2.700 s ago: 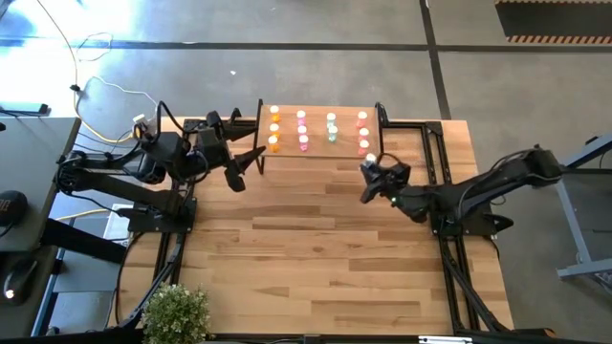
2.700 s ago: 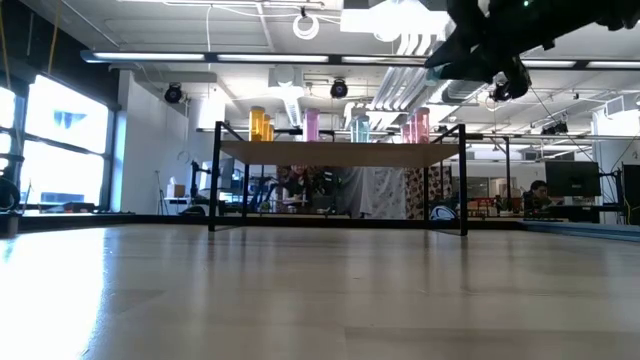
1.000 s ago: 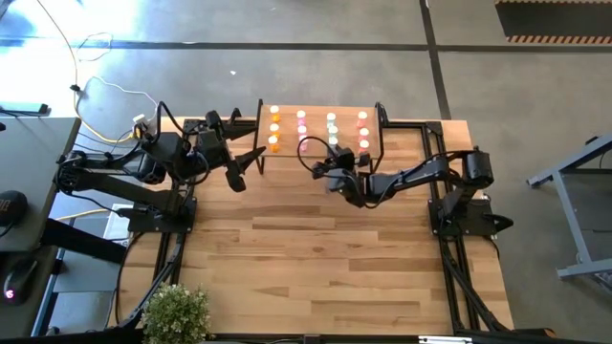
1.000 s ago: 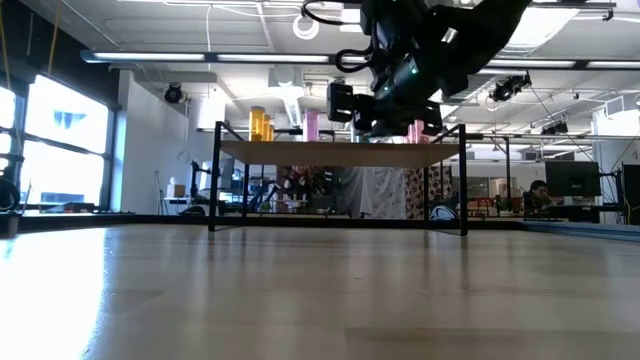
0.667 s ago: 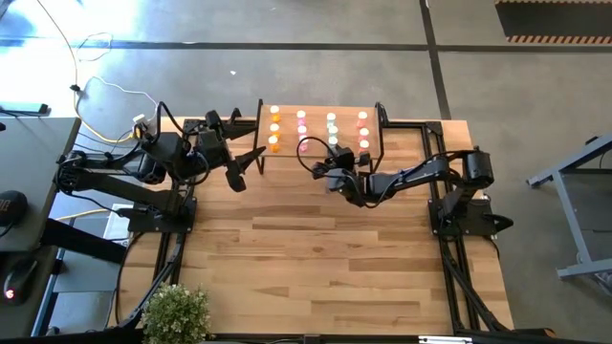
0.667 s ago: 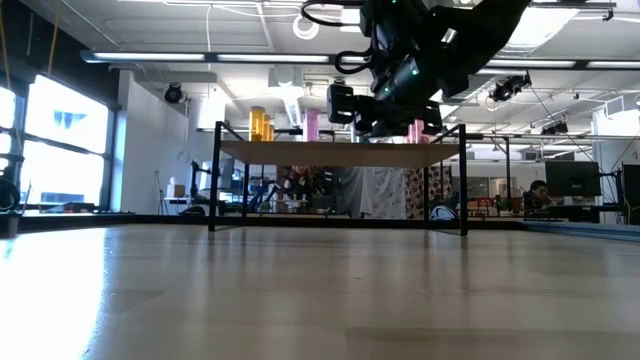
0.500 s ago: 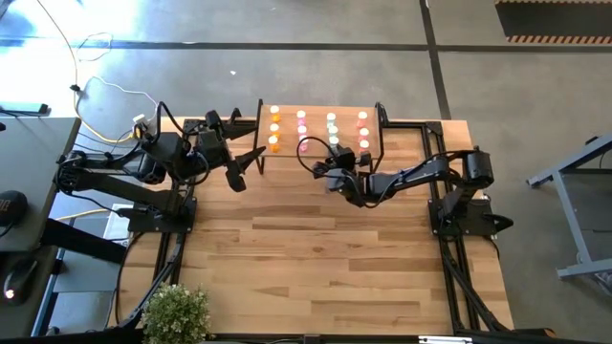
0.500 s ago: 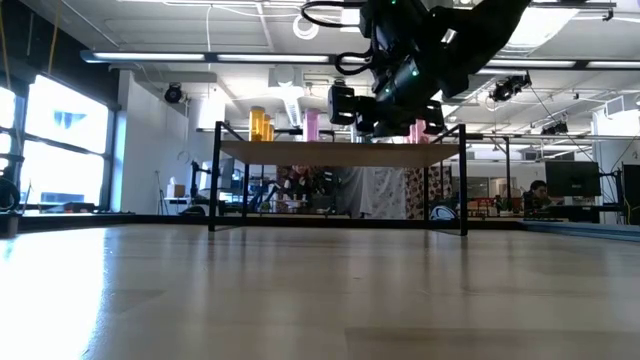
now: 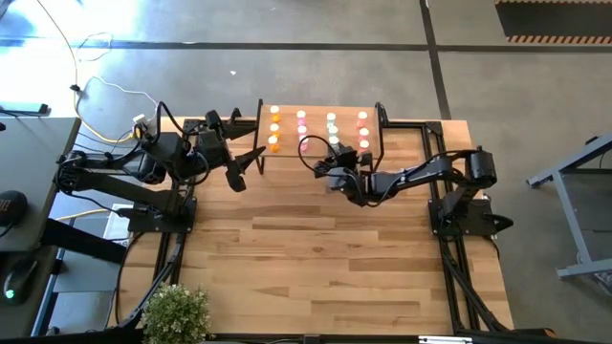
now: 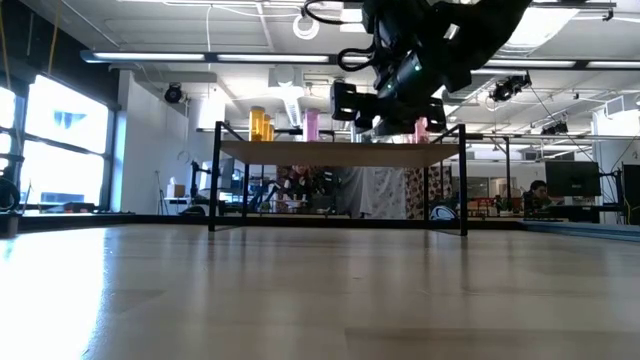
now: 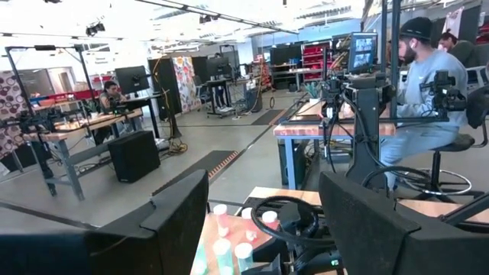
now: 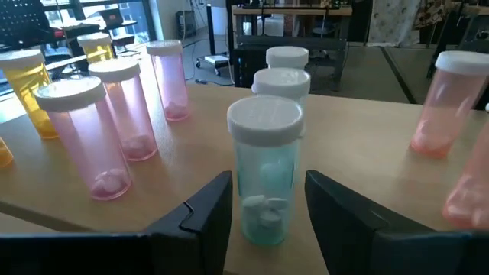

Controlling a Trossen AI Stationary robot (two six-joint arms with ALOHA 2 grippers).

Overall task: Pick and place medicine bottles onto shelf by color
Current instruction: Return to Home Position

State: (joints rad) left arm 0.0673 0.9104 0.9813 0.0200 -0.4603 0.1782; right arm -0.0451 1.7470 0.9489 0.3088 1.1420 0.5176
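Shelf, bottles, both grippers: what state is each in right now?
Shelf: standing, holding the bottles.
Right gripper: open, at the shelf's front edge.
Front teal bottle: upright, capped, on the shelf, between the right fingers, not clamped.
Other bottles: upright, capped, lined up by colour.
Left gripper: open, empty, waiting left of the shelf.
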